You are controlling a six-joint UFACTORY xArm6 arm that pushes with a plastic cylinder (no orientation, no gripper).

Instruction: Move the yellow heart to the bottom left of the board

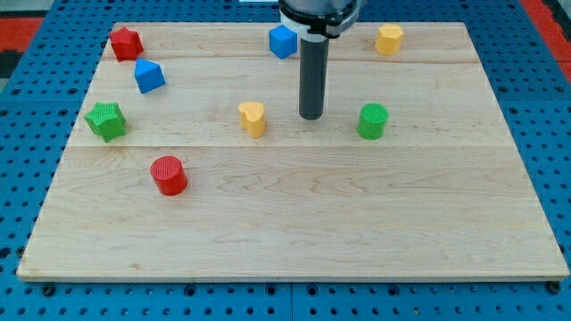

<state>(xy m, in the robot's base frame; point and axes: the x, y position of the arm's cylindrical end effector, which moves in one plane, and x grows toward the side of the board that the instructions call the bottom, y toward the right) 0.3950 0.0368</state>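
Note:
The yellow heart (252, 118) lies a little left of the board's middle, in the upper half. My tip (310, 116) rests on the board just to the heart's right, with a small gap between them. The rod rises straight up to the arm at the view's top. The board's bottom left corner (53, 259) lies far down and left of the heart.
A red cylinder (168, 175) lies down-left of the heart. A green star (106, 120), a blue triangle (149, 76) and a red star (126, 42) are at the left. A blue cube (283, 41), a yellow hexagon (389, 39) and a green cylinder (373, 121) lie top and right.

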